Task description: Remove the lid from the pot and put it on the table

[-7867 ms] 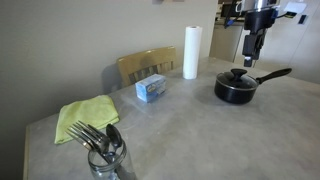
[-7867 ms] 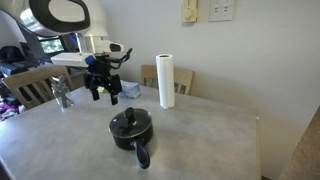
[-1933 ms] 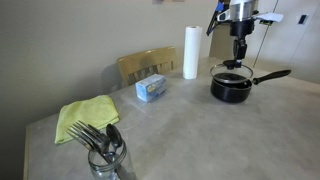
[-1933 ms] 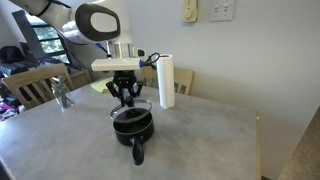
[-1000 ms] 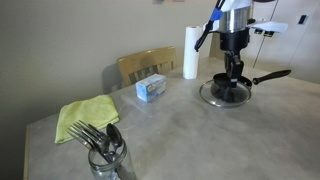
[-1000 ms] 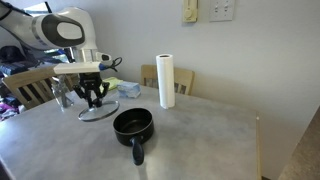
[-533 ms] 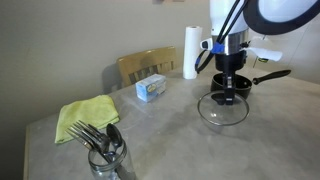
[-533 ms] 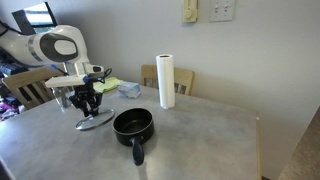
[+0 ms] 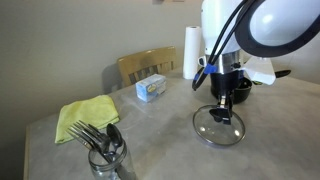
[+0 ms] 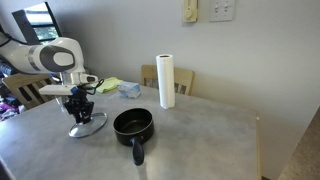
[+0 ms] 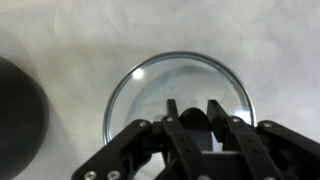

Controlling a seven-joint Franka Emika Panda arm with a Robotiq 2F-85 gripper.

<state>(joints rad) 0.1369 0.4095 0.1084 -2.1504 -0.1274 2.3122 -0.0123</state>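
My gripper [image 11: 193, 112] is shut on the small black knob [image 11: 193, 122] of the round glass lid [image 11: 180, 80], seen from above in the wrist view. In both exterior views the lid [image 9: 218, 128] [image 10: 89, 126] hangs low over the grey table [image 9: 150, 140] [image 10: 200, 140], slightly tilted; I cannot tell whether it touches. The black pot [image 10: 132, 123] stands open beside it, its long handle [image 10: 139, 152] pointing toward the table's edge. In an exterior view the pot [image 9: 243, 88] is mostly hidden behind the arm. The gripper [image 9: 221, 112] [image 10: 80, 114] stands directly over the lid.
A paper towel roll [image 9: 190, 52] [image 10: 166, 80] stands at the back. A blue box [image 9: 152, 88], a green cloth [image 9: 85, 117] and a glass jar of forks [image 9: 105, 152] lie along the table. A wooden chair [image 9: 145, 64] stands behind it.
The arm has carried the lid sideways away from the pot and lowered it close to the tabletop. The pot stays in place, uncovered.
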